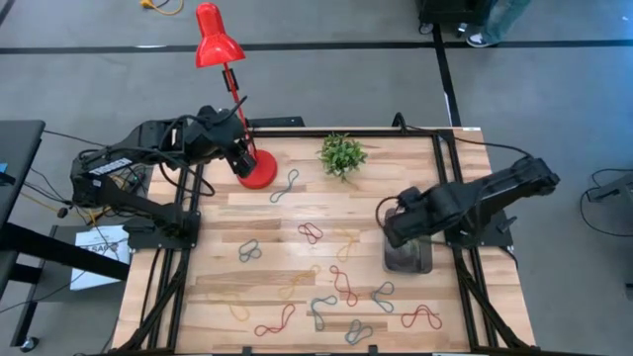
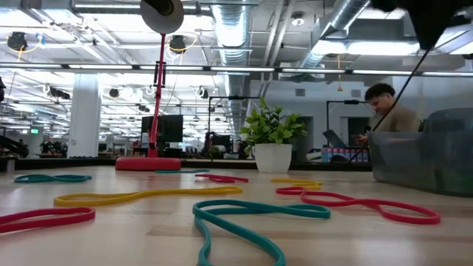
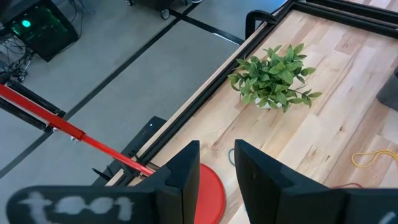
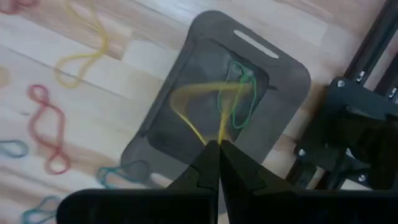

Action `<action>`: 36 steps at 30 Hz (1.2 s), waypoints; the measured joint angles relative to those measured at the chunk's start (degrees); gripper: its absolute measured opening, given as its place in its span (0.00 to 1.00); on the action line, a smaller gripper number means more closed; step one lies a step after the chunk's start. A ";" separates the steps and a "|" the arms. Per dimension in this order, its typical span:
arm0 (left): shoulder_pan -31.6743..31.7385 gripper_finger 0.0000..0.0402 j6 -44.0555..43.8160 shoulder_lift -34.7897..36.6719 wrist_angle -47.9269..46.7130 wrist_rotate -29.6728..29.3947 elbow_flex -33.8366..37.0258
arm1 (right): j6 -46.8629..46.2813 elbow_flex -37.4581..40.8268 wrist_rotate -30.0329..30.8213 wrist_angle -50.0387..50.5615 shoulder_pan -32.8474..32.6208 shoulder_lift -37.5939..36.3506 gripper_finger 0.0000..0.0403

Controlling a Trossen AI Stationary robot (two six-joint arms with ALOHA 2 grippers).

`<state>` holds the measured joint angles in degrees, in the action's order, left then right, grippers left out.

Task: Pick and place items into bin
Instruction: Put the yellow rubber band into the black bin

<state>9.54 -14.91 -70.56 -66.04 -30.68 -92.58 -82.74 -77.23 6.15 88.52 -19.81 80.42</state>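
Observation:
The bin (image 1: 407, 257), dark grey and see-through, stands at the table's right side; a green loop (image 4: 239, 99) lies inside it. My right gripper (image 4: 217, 148) hangs above the bin, shut on a yellow loop (image 4: 186, 98). Several more loops lie flat on the wood, among them a red one (image 1: 311, 233), a grey-blue one (image 1: 285, 185) and a yellow one (image 1: 297, 285). My left gripper (image 3: 217, 167) waits open above the red lamp's base (image 1: 259, 170) at the far left, with nothing between its fingers. My right gripper pinches one spot of the yellow loop's strand (image 4: 219, 135) between its shut fingertips. The fingers come from above and point down. The loop hangs slack below them over the bin's opening; whether its lower end touches the bin cannot be told.
A red desk lamp (image 1: 218, 44) rises from the far left corner. A small green plant in a white pot (image 1: 342, 155) stands at the far middle. Black frame rails (image 1: 450, 198) run along the table's sides. A person (image 2: 388, 111) sits in the room behind.

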 joint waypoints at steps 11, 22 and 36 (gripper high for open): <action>0.00 0.23 1.44 -1.50 -0.24 0.16 0.00 | 1.98 8.42 -4.74 -5.21 4.02 6.12 0.00; 0.00 0.23 1.44 -1.75 -0.46 0.15 0.00 | 8.25 11.60 -4.40 -15.28 7.42 6.11 0.00; 0.00 0.23 1.44 -1.75 -0.46 0.22 0.00 | 8.24 13.07 -4.17 -15.42 10.08 6.10 0.09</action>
<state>9.54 -13.47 -72.31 -66.50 -30.46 -92.58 -74.49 -64.16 1.98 73.10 -9.73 86.52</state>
